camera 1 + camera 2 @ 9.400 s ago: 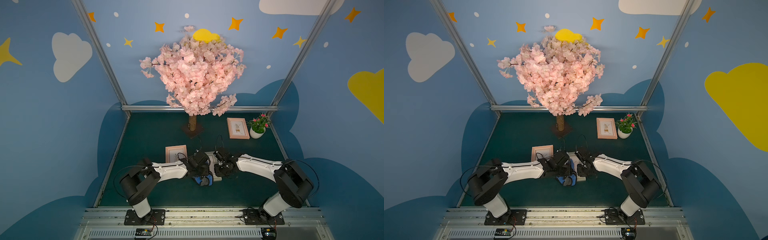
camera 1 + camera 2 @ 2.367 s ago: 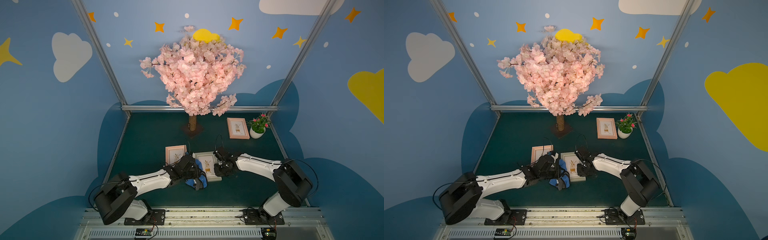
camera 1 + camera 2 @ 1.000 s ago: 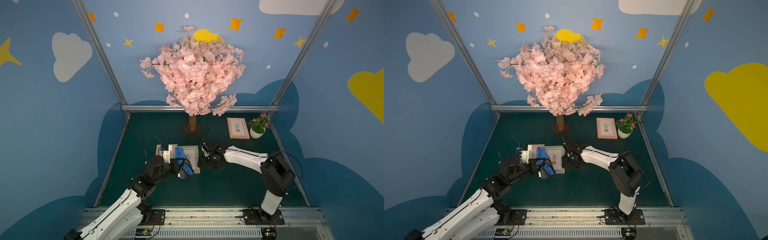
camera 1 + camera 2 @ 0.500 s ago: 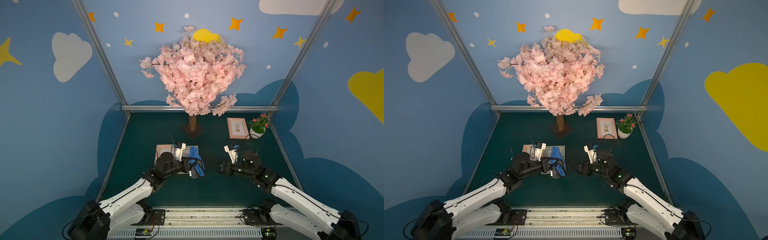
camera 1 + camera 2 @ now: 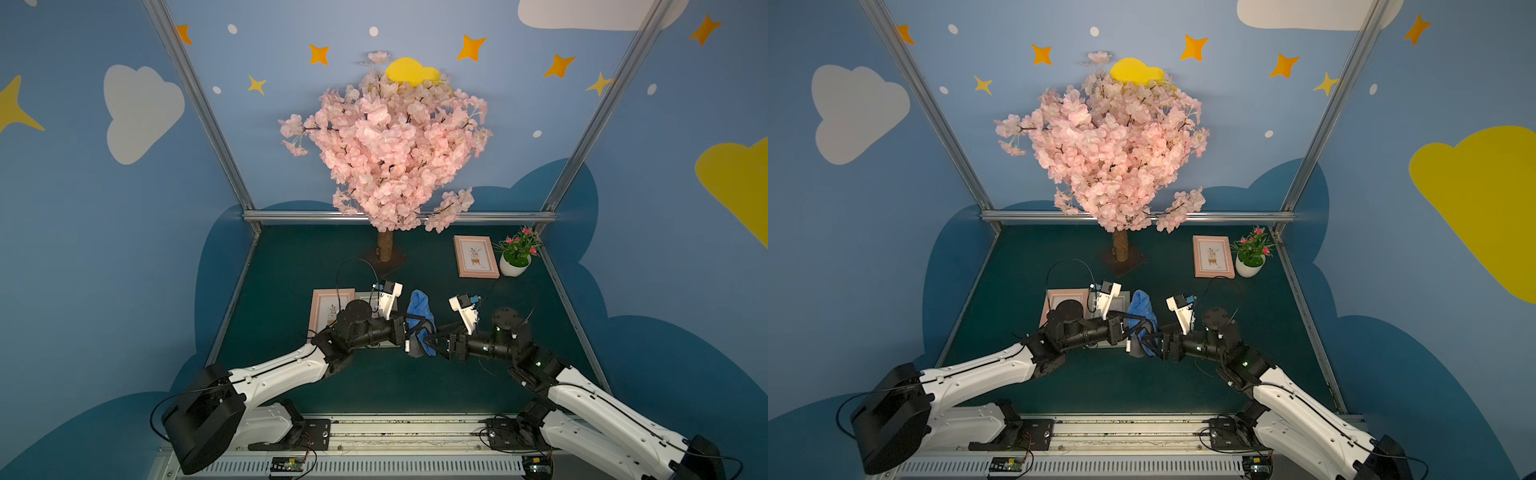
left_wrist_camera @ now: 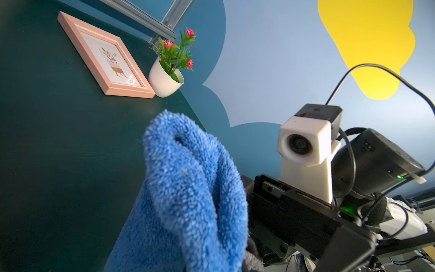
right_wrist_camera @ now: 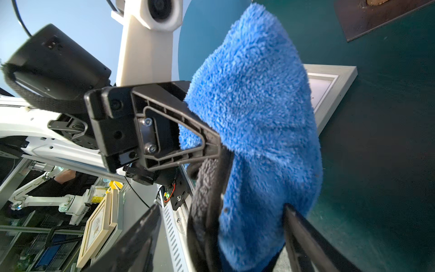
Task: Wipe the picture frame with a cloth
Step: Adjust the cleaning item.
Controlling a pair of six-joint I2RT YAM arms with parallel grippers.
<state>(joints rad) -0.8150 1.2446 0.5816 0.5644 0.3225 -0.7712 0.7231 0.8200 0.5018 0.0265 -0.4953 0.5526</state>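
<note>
The soft blue plush microfibre cloth (image 5: pixel 417 305) hangs in mid-air, pinched in the left gripper (image 5: pixel 417 330), while the right gripper (image 5: pixel 433 341), jaws spread wide either side of its lower fold, clamps nothing. It looks light and floppy, so a thick bunched fold seems the surest hold; the pale grey-white rectangular picture frame (image 7: pixel 334 94) lies flat below.

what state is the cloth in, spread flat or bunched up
Bunched up: the cloth hangs in thick folds, pinched in the shut left gripper, blue pile outward, not lying flat.
</note>
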